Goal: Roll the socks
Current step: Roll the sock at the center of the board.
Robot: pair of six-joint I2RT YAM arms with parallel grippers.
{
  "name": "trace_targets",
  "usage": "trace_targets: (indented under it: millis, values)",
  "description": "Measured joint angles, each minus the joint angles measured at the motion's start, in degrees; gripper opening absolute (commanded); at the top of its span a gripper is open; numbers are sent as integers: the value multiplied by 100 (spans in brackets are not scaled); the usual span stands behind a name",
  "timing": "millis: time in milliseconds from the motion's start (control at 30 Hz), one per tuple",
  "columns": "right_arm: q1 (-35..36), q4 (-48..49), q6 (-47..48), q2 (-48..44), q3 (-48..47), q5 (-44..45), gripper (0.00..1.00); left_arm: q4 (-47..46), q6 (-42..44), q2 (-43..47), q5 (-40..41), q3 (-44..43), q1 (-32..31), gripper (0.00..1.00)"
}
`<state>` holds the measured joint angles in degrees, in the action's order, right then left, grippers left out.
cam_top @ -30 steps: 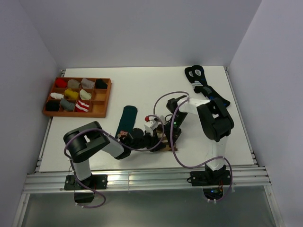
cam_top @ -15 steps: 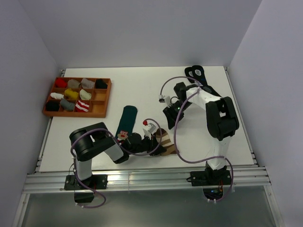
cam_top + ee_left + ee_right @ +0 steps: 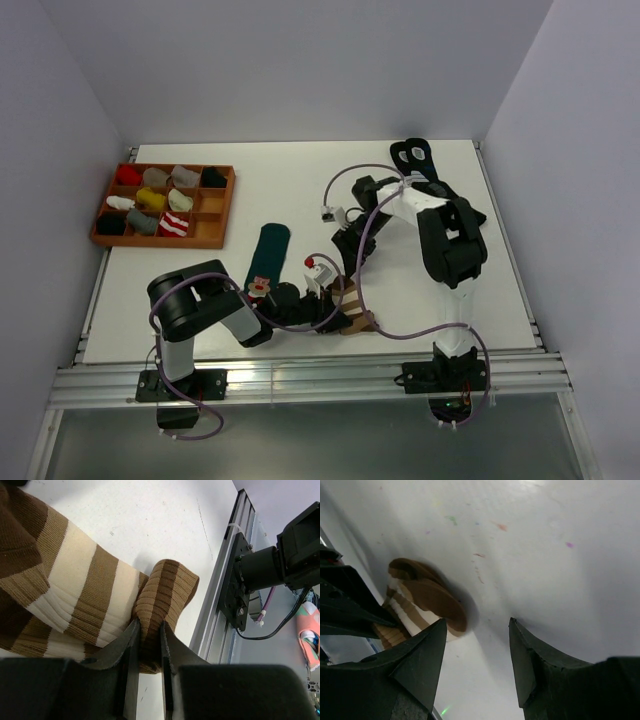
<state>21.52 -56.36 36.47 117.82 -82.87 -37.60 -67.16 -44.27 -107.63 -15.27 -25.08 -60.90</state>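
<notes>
Low over the table (image 3: pixel 150 520), left end effector (image 3: pixel 149 628) pinches brown sock (image 3: pixel 75 580).

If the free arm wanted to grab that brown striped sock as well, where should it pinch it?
Probably the rounded dark-brown end of the brown striped sock, coming down from above. That end lies bunched and free on the table, right in front of the open right gripper. The left gripper is already shut on the ribbed fold, so that part is taken.

A soft brown knit sock with cream stripes (image 3: pixel 80 590) lies crumpled at the table's (image 3: pixel 300 190) six o'clock. A flat dark green sock (image 3: pixel 268 250) lies at its ten o'clock.
</notes>
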Motion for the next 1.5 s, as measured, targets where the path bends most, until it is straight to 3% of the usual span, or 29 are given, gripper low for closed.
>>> trace_targets:
  millis: [433,533,667,867,1133,1333,1500]
  values:
    - [638,-170,101,0,195,-170,59,79,4,2,-52,-42,0,0]
    - [651,-151,87,7,238,-162,48,92,4,9,-55,-46,0,0]
    - [658,-109,68,7,413,-111,25,190,9,46,-57,-66,0,0]
    - [568,-57,-72,7,531,-44,12,396,24,162,-96,-66,-11,0]
    - [-131,-103,-234,7,369,116,11,656,166,352,70,-55,13,0]
    - [-96,-103,-197,-4,387,155,7,728,210,358,96,-96,17,0]
    - [-59,-28,-210,-48,413,229,13,841,260,358,98,-175,17,0]
